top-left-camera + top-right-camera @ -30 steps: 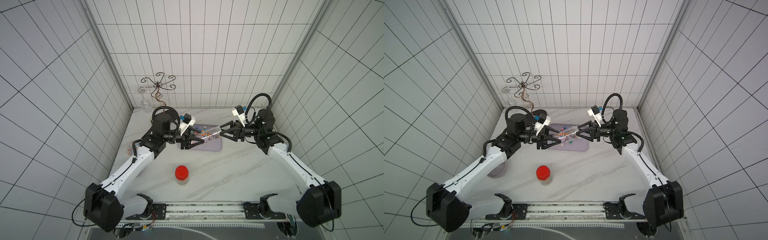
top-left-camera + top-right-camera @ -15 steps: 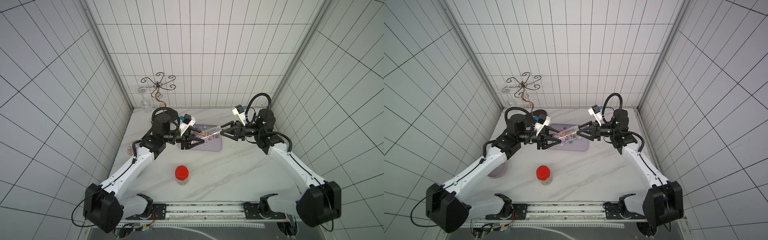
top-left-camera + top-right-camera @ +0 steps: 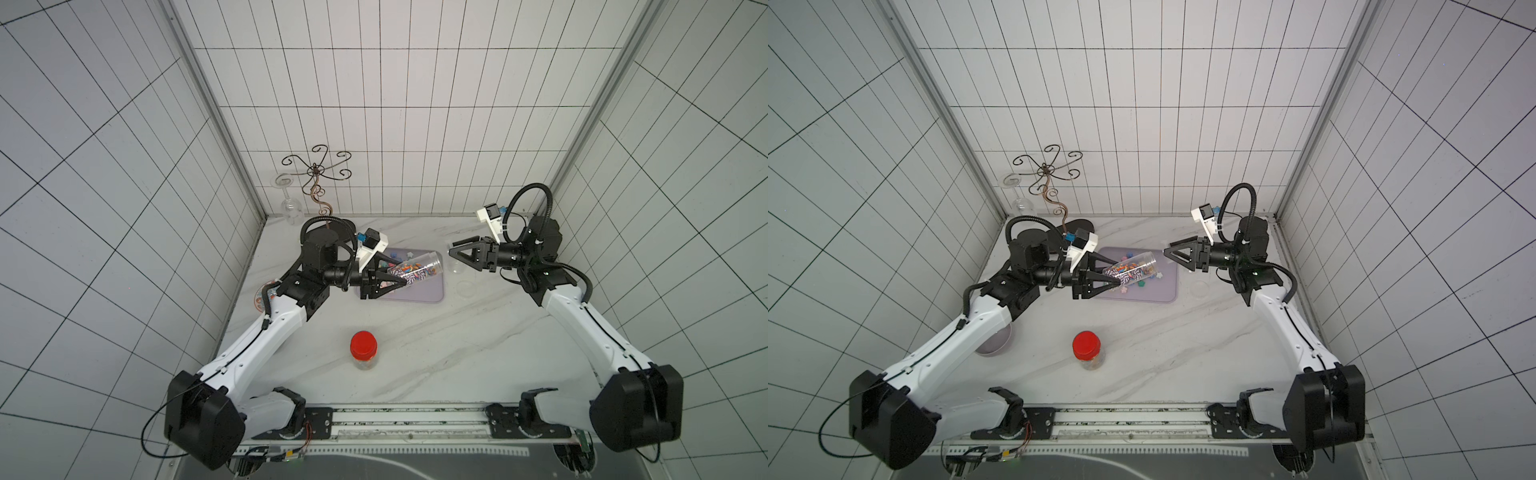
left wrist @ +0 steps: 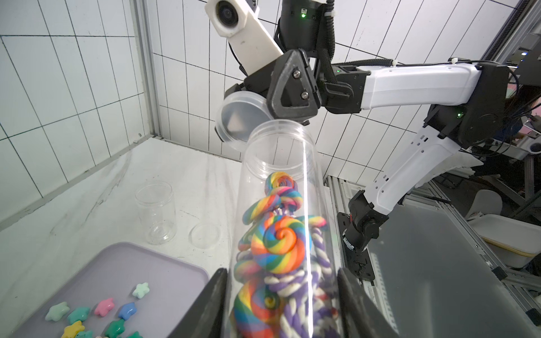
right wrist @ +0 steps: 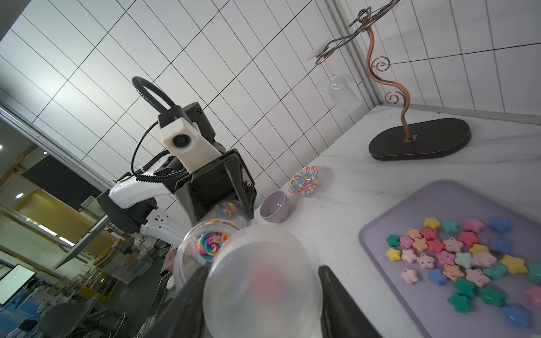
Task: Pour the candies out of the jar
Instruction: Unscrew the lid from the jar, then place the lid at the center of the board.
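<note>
Jar (image 3: 415,270) clamped at its base in left pincer (image 3: 397,274), long axis near level over tray (image 3: 415,296), mouth facing right pincer (image 3: 451,249), which grips the lid (image 4: 240,117).

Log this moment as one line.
left jaws: shut on jar | right jaws: holding lid, off | jar: open, lollipops inside, above tray | tray: star candies

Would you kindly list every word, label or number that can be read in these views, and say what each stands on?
No text can be read.
The monitor in the background shows content too blurred to read.
The jar, its lid and the tray show no print.
</note>
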`<state>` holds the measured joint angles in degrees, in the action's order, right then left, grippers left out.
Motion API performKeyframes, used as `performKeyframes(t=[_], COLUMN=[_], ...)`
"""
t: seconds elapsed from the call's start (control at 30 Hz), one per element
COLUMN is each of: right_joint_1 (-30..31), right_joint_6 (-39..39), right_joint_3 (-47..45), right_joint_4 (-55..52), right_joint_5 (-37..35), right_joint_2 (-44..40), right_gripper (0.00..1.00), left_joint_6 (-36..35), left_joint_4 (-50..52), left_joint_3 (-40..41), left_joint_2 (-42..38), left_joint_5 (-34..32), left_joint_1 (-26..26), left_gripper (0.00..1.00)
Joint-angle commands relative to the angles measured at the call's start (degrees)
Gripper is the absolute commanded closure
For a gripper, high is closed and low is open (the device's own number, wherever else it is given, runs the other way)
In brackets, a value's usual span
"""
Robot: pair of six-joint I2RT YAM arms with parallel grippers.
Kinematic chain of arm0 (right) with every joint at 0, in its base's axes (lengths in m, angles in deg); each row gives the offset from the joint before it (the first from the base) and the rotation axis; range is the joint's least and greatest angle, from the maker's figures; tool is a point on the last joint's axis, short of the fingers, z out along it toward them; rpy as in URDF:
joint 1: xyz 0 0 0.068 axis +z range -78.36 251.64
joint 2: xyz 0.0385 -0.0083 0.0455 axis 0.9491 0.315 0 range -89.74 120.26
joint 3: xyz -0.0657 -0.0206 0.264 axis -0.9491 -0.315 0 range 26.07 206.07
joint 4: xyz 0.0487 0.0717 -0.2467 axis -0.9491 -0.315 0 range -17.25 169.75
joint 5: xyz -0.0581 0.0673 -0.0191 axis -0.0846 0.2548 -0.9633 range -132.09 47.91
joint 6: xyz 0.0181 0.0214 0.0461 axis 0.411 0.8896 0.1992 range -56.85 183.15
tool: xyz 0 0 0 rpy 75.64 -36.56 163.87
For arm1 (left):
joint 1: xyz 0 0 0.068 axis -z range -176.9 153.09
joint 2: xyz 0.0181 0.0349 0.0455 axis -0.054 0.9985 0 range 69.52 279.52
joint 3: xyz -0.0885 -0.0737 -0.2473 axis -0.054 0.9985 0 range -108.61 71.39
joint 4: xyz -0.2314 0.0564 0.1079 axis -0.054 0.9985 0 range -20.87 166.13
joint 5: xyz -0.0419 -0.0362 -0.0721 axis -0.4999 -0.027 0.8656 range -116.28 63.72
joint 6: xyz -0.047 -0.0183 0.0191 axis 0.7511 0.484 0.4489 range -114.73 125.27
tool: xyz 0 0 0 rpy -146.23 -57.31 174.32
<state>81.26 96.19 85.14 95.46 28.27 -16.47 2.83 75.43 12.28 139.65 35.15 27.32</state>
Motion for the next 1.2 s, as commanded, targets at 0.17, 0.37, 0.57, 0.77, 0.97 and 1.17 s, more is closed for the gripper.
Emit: performKeyframes(t=[0.17, 0.37, 0.57, 0.77, 0.97, 1.17], right_joint_1=[-1.01, -1.10, -1.19, -1.19, -1.19, -0.21], right_joint_6=[-3.07, -16.34, -20.55, -20.73, -20.78, -19.05], right_joint_3=[-0.62, 3.38, -1.56, -6.30, -7.27, -11.67], right_joint_4=[-7.75, -32.40, -44.05, -46.09, -46.90, -44.62], right_joint_5=[-5.01, -21.48, -39.89, -52.97, -58.93, -59.50], right_joint_2=[-1.24, -2.54, -4.60, -4.40, -2.32, -0.49], right_gripper=[0.52, 0.51, 0.51, 0.51, 0.50, 0.50], left_joint_6=[-0.89, -1.87, -2.38, -2.56, -3.44, -4.06], left_joint_4=[-1.56, -0.60, -0.03, -0.08, 0.29, 1.15], left_joint_3=[0.09, -0.04, 0.22, 0.93, 1.37, 1.28], left_joint_2=[-1.48, -1.74, -1.99, -2.37, -2.92, -2.96], left_joint_5=[1.28, -0.23, -5.27, -9.95, -11.48, -12.90], left_joint_1=[-0.06, -0.32, -0.50, -0.67, -0.77, -0.85], left_gripper=[0.64, 0.64, 0.64, 0.64, 0.64, 0.64])
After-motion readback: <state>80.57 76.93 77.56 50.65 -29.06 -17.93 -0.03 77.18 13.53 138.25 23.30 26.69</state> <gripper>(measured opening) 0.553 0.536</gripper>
